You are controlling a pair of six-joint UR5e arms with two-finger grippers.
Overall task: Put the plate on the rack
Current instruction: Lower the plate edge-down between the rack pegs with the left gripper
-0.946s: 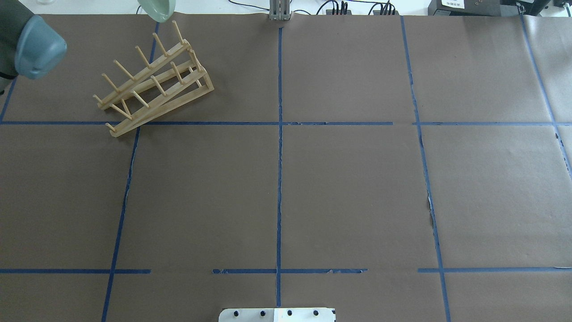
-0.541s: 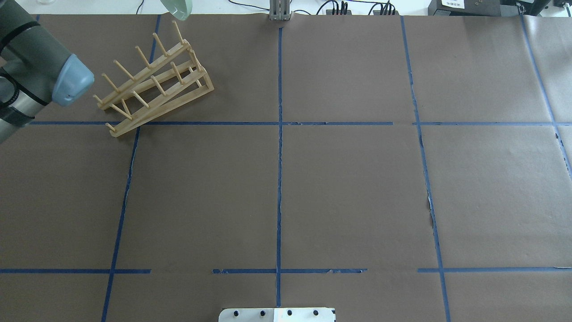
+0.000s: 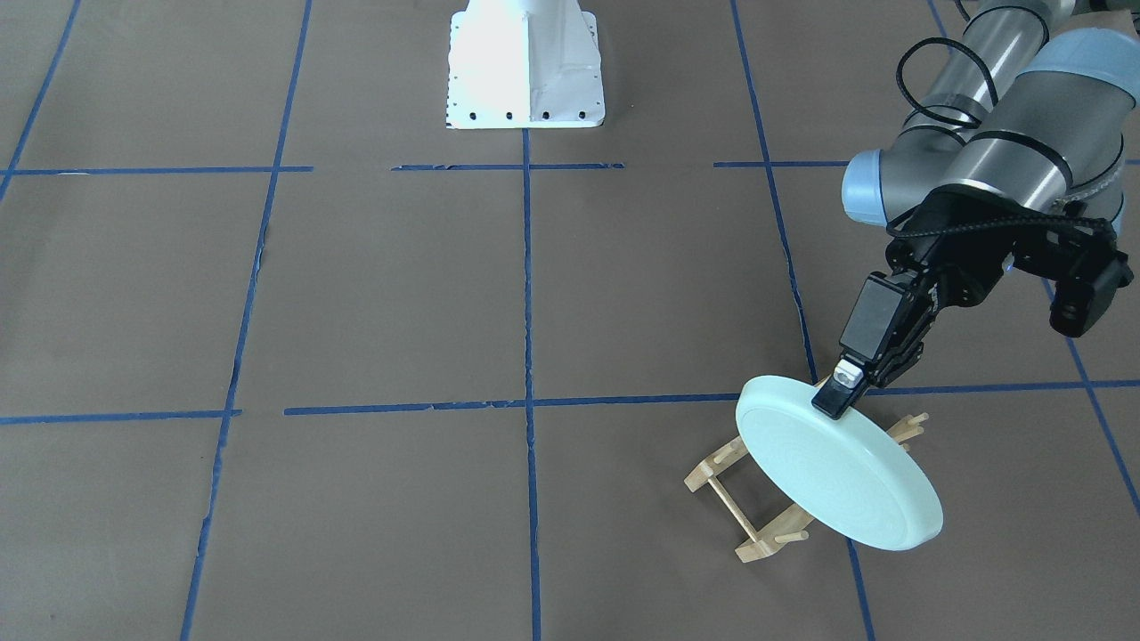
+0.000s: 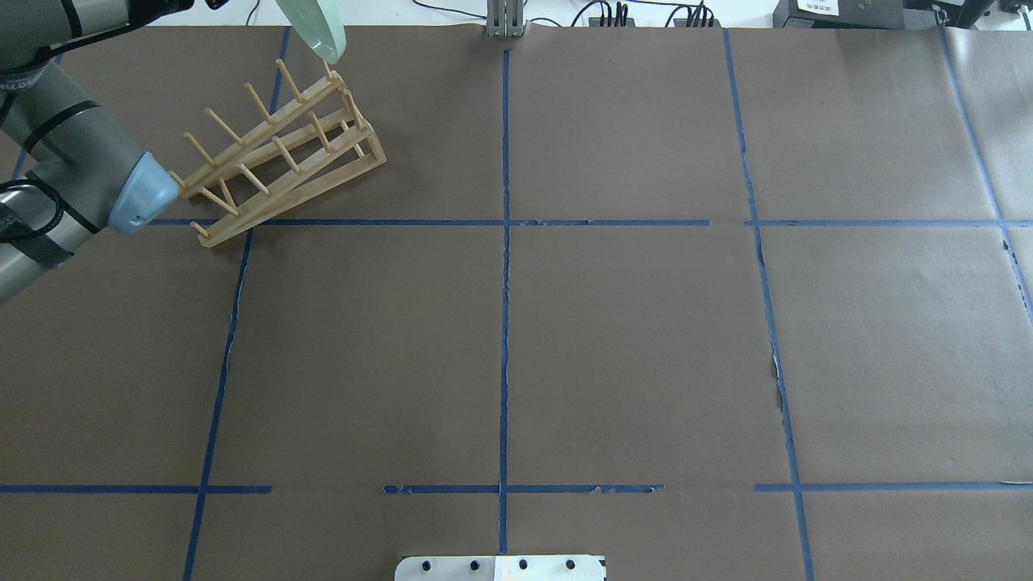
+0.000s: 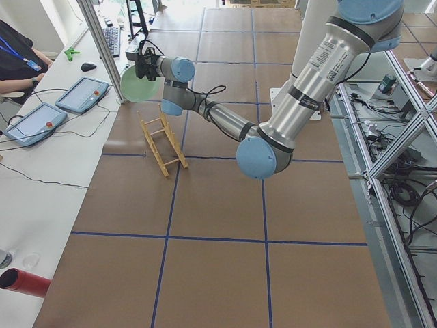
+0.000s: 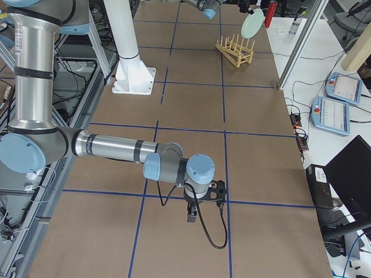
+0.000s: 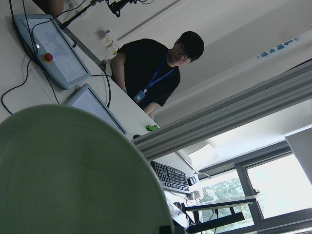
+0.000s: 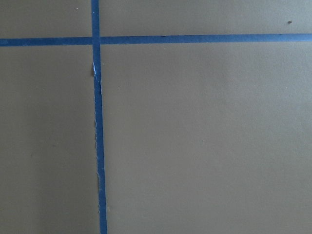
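Overhead exterior shows the plate (image 4: pixel 323 36) has slid rightward along the far edge and dipped toward the rack (image 4: pixel 290 198), with the left arm's elbow swinging in behind. Seen from across the counter (image 3: pixel 356 294), it hangs tilted just above the pegs, rim pinched by the left end effector (image 3: pixel 837 396). Slotting looks near. The right end effector (image 6: pixel 191 219) sits well apart; it is empty, but whether it is open or closed I cannot tell.

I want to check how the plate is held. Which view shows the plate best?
The front-facing view: the whole plate shows, tilted above the rack, with the left claw pinching its rim. Overhead shows only one edge; the side views show it small; the left wrist view shows part.
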